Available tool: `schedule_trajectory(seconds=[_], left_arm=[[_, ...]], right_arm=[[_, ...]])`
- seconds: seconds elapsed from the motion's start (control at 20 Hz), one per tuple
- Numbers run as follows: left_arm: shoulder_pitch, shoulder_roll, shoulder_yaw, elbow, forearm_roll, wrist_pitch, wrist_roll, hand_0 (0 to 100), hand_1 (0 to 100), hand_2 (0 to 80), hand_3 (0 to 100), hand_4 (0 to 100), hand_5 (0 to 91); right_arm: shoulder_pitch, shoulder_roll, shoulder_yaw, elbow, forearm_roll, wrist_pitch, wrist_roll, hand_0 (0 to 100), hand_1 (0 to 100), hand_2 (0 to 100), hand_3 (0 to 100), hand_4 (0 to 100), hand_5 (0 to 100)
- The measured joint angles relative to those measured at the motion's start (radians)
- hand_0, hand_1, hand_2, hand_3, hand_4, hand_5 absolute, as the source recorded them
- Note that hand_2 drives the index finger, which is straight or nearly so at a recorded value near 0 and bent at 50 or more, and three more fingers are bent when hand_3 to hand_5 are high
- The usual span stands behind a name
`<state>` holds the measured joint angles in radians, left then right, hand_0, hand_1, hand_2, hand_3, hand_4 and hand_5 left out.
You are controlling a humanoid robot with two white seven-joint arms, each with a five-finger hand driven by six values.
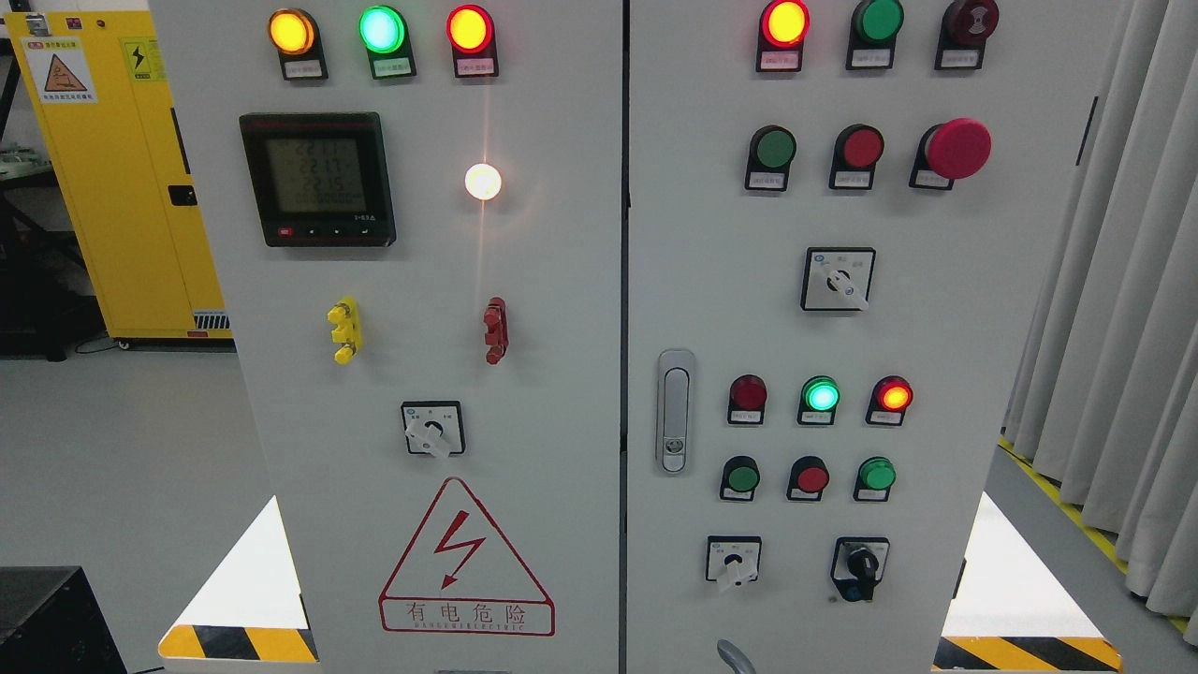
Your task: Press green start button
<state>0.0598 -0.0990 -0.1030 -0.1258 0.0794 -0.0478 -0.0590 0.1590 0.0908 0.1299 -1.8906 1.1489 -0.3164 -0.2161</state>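
A grey two-door control cabinet (562, 281) fills the head view, with neither robot arm showing in front of it. Only a grey curved tip (735, 655) pokes up at the bottom edge, right of the middle. Whether it belongs to a hand cannot be told, nor can the state of either hand.

Unlit green buttons sit on the right door (936, 374). The upper green button (775, 148) heads a row with a red button (861, 147) and a red mushroom stop (956, 148) to its right. Low on the door, a dark green button (742, 476) and a brighter green button (877, 474) flank another red button (810, 478). The labels beneath are too small to read, so which one is the start button cannot be told.

Above that lower row, a green lamp (822, 395) glows between a dark red lamp (748, 392) and a lit red lamp (893, 396). A door latch (675, 410) stands just left of them.

On the left door, a meter (318, 178) shows digits beside a bright white lamp (483, 182), and a red-edged warning triangle (465, 552) sits near the bottom. A yellow cabinet (112, 187) stands behind at the left, and curtains (1123, 281) hang at the right.
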Motion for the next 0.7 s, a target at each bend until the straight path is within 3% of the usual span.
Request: schedule_trajectory(seconds=[0.3,0.7], left_arm=[[0.000,0.000,0.000,0.000,0.000,0.000,0.000,12,56,0.0,0,0,0.0],[0.000,0.000,0.000,0.000,0.000,0.000,0.000,12,56,0.0,0,0,0.0]], right_arm=[[-0.067,0.000,-0.037,0.003,0.066,0.017,0.043,71,93,0,100,100,100],[-0.156,0.000,-0.085,0.040,0.091,0.031,0.057,74,94,0,100,100,100]])
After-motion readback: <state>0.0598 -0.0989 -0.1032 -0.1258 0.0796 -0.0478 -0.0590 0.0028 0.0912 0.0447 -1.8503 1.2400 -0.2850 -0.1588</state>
